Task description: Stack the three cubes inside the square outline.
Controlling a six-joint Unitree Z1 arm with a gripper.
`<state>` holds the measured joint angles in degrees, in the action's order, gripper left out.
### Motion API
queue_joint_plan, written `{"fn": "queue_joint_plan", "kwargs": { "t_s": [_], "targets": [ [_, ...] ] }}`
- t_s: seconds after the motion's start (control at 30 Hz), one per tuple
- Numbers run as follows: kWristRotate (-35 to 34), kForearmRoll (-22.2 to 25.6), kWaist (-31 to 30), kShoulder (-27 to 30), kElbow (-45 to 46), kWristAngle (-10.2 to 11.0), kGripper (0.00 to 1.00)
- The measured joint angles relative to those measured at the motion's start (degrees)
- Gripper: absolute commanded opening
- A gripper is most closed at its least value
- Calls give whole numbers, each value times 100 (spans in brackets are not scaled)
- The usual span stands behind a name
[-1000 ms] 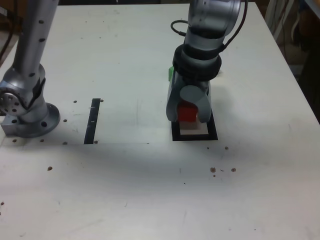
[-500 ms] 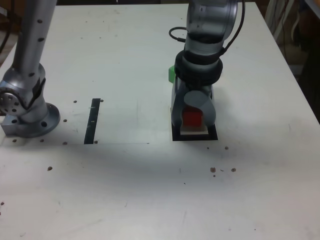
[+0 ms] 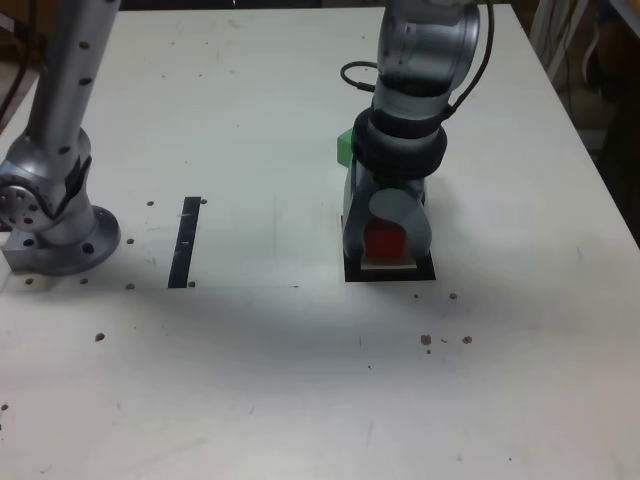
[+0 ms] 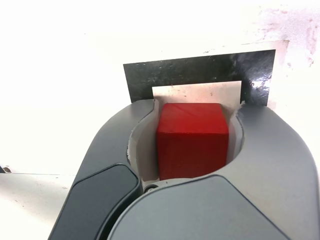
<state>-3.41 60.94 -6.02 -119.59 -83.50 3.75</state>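
Red cube between the hand's fingers at the square outline

The red cube (image 4: 192,140) sits between the two curved fingers of the hand (image 4: 199,104), which stand apart on either side of it; whether they clamp it cannot be told. In the exterior view the cube shows over the pale centre of the square outline (image 3: 390,275), whose black border shows at six o'clock from it. How high the cube is cannot be judged.

From the red cube, that view puts the green cube (image 3: 345,148) near eleven o'clock, partly hidden by the arm (image 3: 405,100), which reaches in from twelve o'clock. At nine o'clock, well apart, lies the straight black strip (image 3: 185,242) on the pale worktop (image 3: 250,380), and farther out that way stands the arm's round base (image 3: 75,250).
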Motion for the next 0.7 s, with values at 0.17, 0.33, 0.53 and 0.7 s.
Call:
{"fn": "queue_joint_plan", "kwargs": {
  "t_s": [0.17, 0.33, 0.53, 0.7],
  "targets": [
    [12, 250, -59, -15, -173, 20, 99],
    [-30, 902, -180, 15, -558, 184, 99],
    [210, 1677, -109, 406, -1141, 720, 99],
    [1150, 1757, 626, 544, -1567, 972, 99]
  ]
}}
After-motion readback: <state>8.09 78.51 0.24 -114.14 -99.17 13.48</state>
